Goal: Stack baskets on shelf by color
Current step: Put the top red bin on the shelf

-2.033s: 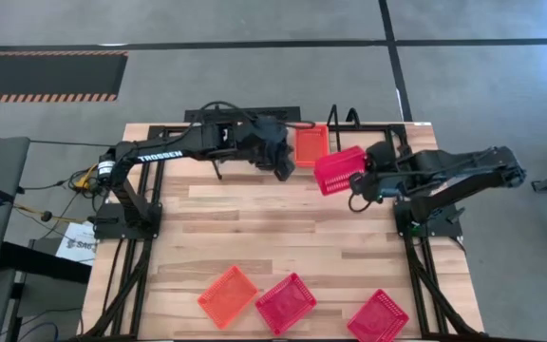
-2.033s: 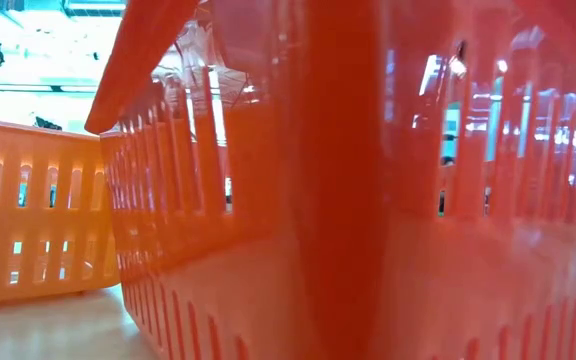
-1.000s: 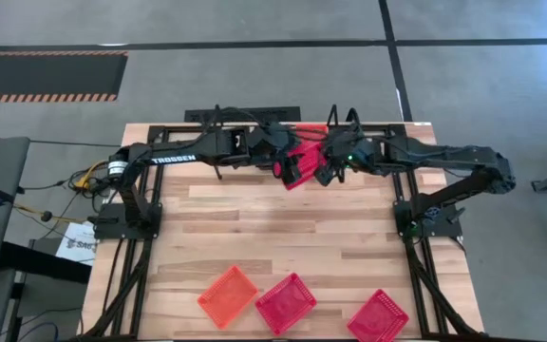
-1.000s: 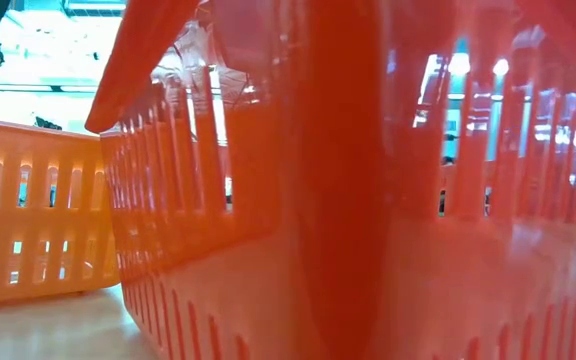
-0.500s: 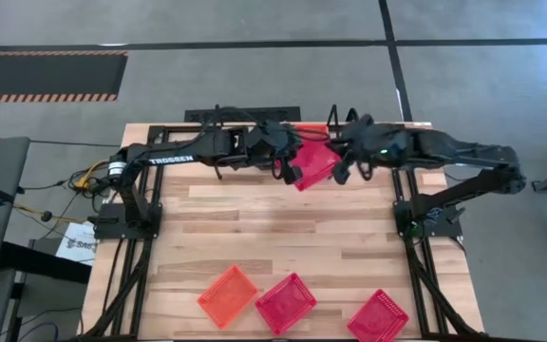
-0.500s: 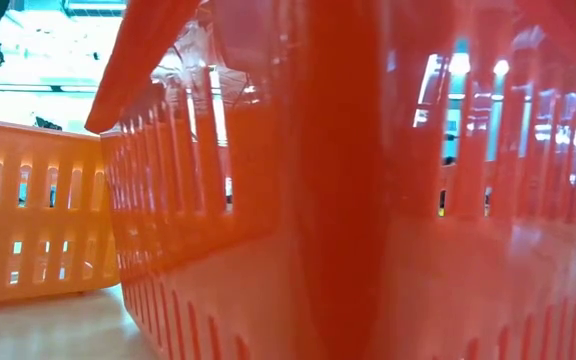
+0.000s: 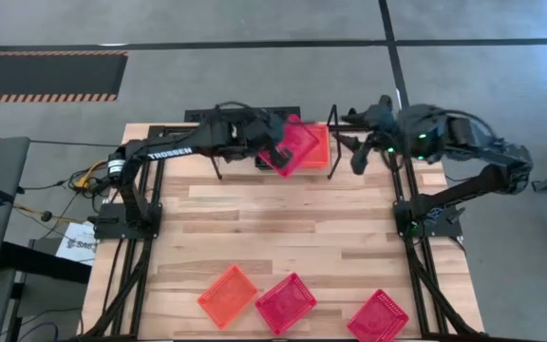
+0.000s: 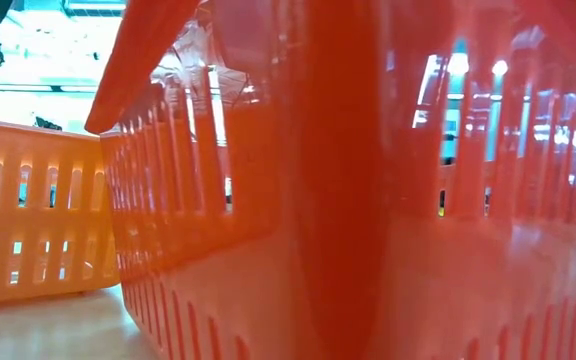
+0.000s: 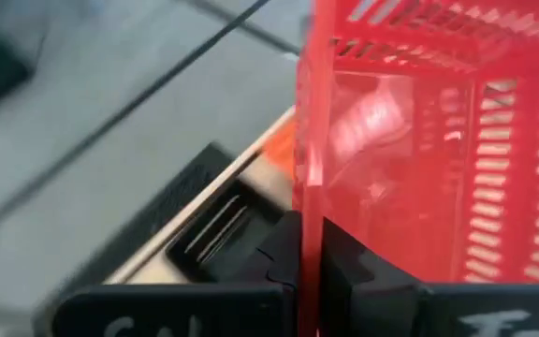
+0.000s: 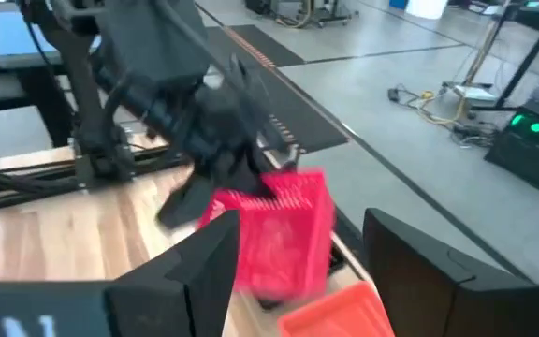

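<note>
My left gripper (image 7: 275,152) is shut on a red basket (image 7: 294,146), which is raised at the table's far edge. The basket hangs partly over an orange basket (image 7: 317,142) that sits on the shelf, next to the shelf's black wire upright (image 7: 331,142). My right gripper (image 7: 357,160) stands open and holds nothing, to the right of the upright and apart from the red basket (image 10: 279,229). An orange basket (image 7: 227,294) and two red ones (image 7: 286,303) (image 7: 378,316) rest on the tabletop at the near edge. My left gripper pinches one side wall of the red basket (image 9: 307,201) between its two fingers (image 9: 344,271), one finger on each face of the wall. It comes from the table's left, slanting down. The basket is lifted clear and tilted, partly over the orange basket.
Black frames run along both sides of the table (image 7: 283,218). In the low view, a red basket (image 8: 368,200) and an orange one (image 8: 38,225) stand close to the camera and hide the table behind them. Bare wood lies between the shelf and the near baskets.
My right gripper has let go of the red basket and drawn back toward the table's right edge, rising. The basket is now held by my left gripper alone. It has turned and shifted toward the far edge, over the orange basket.
</note>
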